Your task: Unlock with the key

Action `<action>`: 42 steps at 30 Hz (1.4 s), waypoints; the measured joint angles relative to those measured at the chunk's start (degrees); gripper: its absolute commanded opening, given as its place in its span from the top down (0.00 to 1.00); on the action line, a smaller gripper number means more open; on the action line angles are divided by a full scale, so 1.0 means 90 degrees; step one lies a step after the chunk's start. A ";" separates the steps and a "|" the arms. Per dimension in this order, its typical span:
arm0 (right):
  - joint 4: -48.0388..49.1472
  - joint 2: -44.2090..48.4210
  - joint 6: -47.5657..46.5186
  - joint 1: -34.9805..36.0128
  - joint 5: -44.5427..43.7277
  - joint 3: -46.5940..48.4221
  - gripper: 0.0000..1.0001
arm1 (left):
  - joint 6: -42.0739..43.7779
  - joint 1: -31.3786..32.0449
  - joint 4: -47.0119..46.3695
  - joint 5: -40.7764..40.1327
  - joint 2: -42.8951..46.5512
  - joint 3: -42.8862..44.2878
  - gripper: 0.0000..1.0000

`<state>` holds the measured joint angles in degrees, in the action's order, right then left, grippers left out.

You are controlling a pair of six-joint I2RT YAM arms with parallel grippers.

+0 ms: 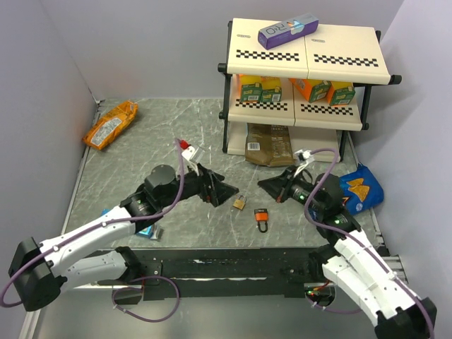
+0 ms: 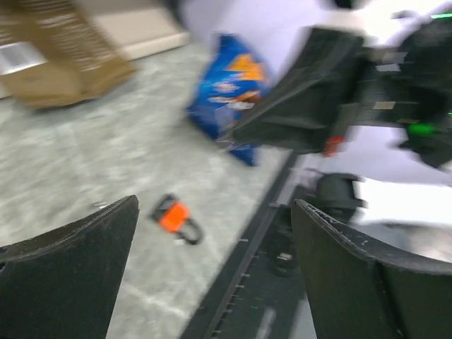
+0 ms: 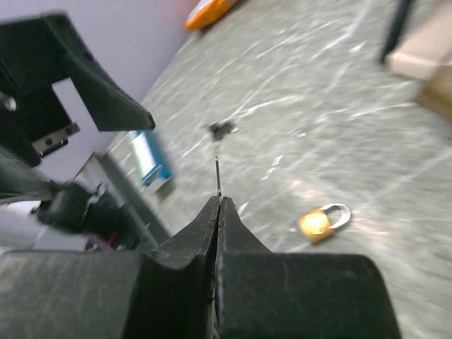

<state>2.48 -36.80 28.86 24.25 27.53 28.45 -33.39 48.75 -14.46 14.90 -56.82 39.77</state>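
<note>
Grey marbled tabletop (image 1: 162,134), pale lilac walls (image 1: 141,49) around it | cream shelf rack (image 1: 304,53) at back right | left gripper (image 2: 215,205) spread wide | right gripper (image 3: 219,200) pressed together, pinching the key (image 3: 222,129) by its thin blade | brass padlock (image 1: 240,203) and orange-red padlock (image 1: 261,215) lie between the grippers

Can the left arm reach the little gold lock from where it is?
Probably yes. The left gripper is open and sits well above and to the left of the brass padlock, with only open air between them.
</note>
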 measured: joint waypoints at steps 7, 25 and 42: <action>-0.0282 0.0396 -0.0049 -0.1460 0.0182 0.0000 1.00 | 0.0430 0.0274 0.1081 -0.1090 -0.1586 0.0634 0.03; -0.0821 0.1921 -0.0219 -0.2089 0.0678 -0.0413 1.00 | 0.0923 0.0471 0.3534 -0.2188 -0.5598 0.3514 0.12; -0.0670 0.1744 -0.0155 -0.2103 0.0852 -0.0614 1.00 | 0.1338 0.0729 0.4073 -0.2538 -0.6074 0.3859 0.28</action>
<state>-3.55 -21.10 27.46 5.32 35.20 22.92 -21.34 55.31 22.20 -7.94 -111.48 74.50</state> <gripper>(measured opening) 0.008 0.734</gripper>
